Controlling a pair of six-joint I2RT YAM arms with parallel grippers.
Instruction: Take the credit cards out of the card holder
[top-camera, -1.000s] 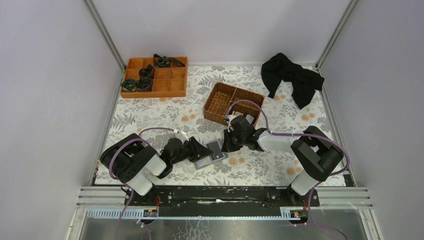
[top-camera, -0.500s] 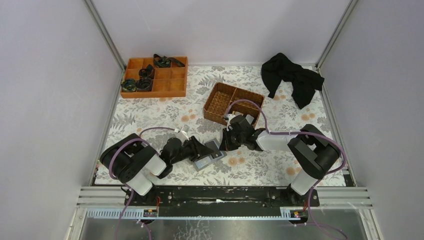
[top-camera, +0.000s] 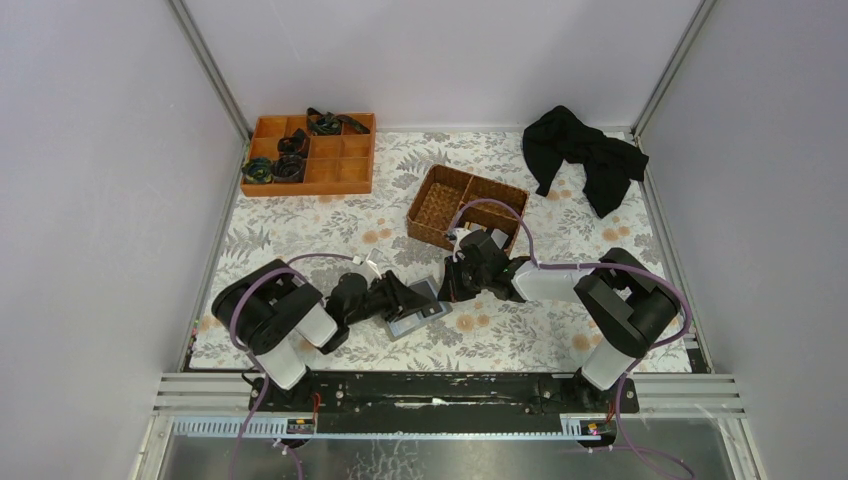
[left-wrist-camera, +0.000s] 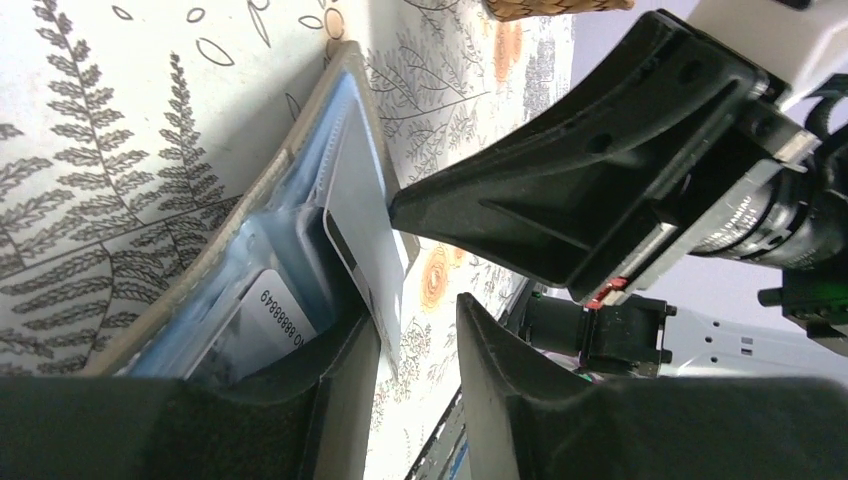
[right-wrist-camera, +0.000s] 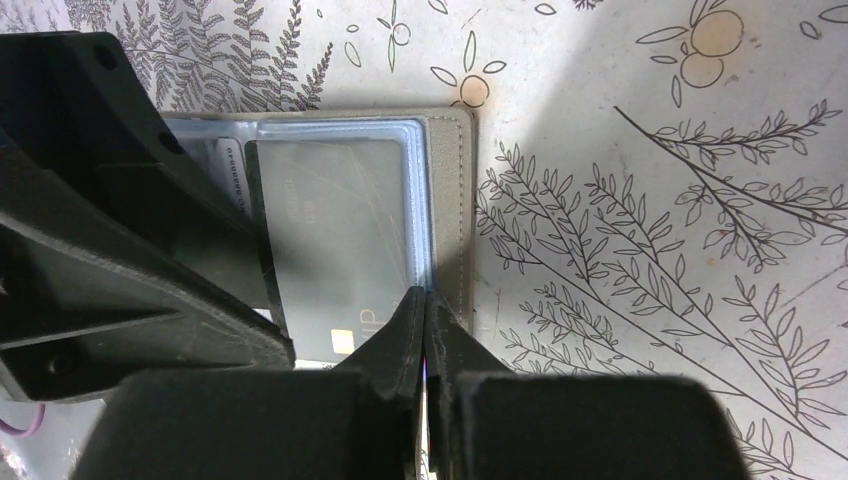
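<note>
The card holder (top-camera: 416, 322) lies open on the floral table between my two grippers; it also shows in the left wrist view (left-wrist-camera: 300, 190) and the right wrist view (right-wrist-camera: 450, 200). A grey credit card (right-wrist-camera: 335, 230) with a gold chip stands partly out of its clear sleeve. A white numbered card (left-wrist-camera: 262, 322) sits in another pocket. My left gripper (left-wrist-camera: 418, 330) is open, and the grey card's (left-wrist-camera: 365, 235) edge lies between its fingers, against the left finger (left-wrist-camera: 335, 400). My right gripper (right-wrist-camera: 425, 297) is shut on the holder's sleeve edge.
A brown wicker basket (top-camera: 421, 203) stands just behind the right gripper (top-camera: 449, 290). An orange divided tray (top-camera: 345, 175) with dark items is at the back left. A black cloth (top-camera: 585, 155) lies at the back right.
My left gripper has stayed about where it was over the card holder. The right gripper has held its grip.
</note>
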